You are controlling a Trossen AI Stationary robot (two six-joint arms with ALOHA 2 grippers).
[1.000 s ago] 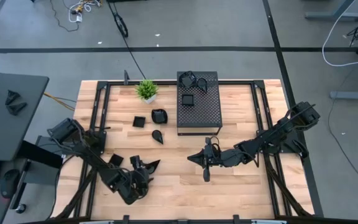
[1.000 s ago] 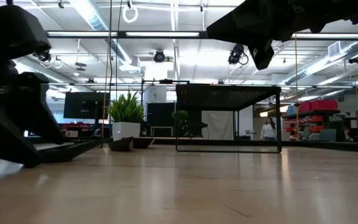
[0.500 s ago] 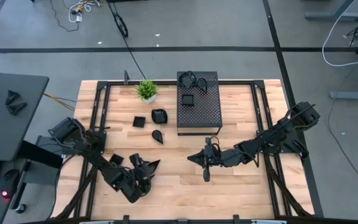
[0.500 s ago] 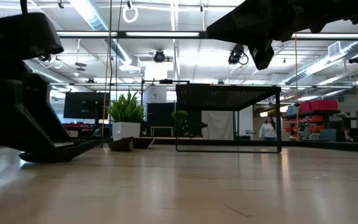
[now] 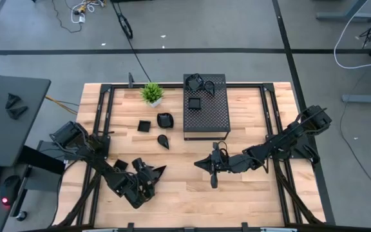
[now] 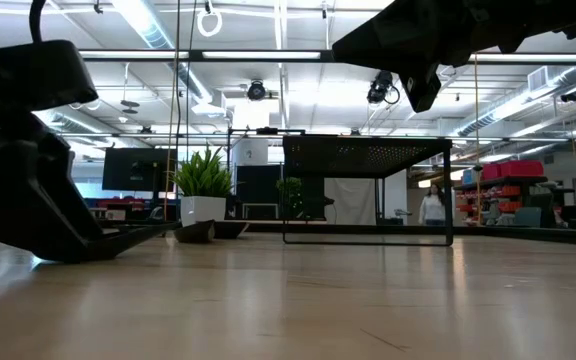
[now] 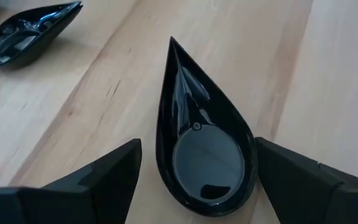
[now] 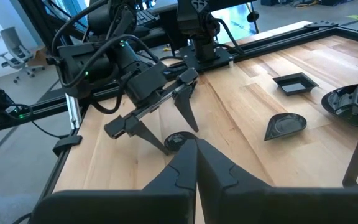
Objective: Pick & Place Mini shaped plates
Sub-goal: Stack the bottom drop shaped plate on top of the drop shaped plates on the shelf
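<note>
Over the last second the left arm has eased a little toward the middle of the table, bringing its gripper (image 7: pixel 194 180) around the teardrop plate (image 7: pixel 201 140), which has not shifted. That glossy black plate lies flat on the wooden table (image 5: pixel 250 193) near the front left, its pointed tip aimed away from the wrist, and the left gripper's fingers (image 7: pixel 107 177) stand wide apart on either side of its rounded end, close to the rim but not clamped. A second teardrop plate (image 5: pixel 163 141) lies farther back, with a square plate (image 5: pixel 144 125) and a rounded plate (image 5: pixel 165 120) behind it. Another square plate (image 5: pixel 194 102) sits on top of the black perforated box (image 5: pixel 206 119), with more plates (image 5: pixel 198 82) at its back edge. A small potted plant (image 5: pixel 151 93) stands left of the box. The right gripper (image 5: pixel 212 169) hangs above mid-table, fingers pressed together and empty.
</note>
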